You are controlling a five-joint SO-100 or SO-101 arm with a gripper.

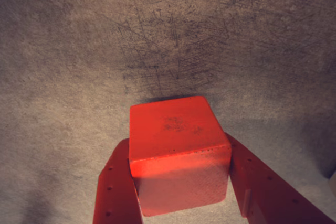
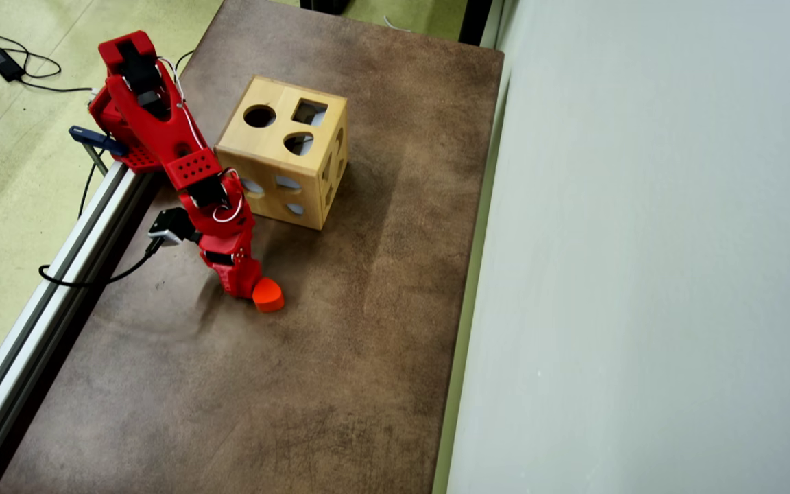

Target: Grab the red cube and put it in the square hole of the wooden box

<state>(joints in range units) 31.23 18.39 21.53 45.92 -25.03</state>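
— Gripping anything just then?
— Yes. Closed the red two-finger gripper [image 1: 178, 145] on a small matte red cube [image 1: 176, 129], with red plastic fingers [image 1: 118, 182] pressed against its two sides in the wrist view. Hung low over the scratched brown table [image 1: 79, 51]; could not tell whether lifted or resting.
— And from overhead?
— Showed only an orange-red piece [image 2: 268, 293] at the gripper's tip, rounded-looking from there; could not tell whether the cube or another block. Lay apart from the large pale wooden box [image 2: 251, 147]. Had the dark square hole [image 2: 309, 112] on its top face, beside a round cutout [image 2: 259, 116].
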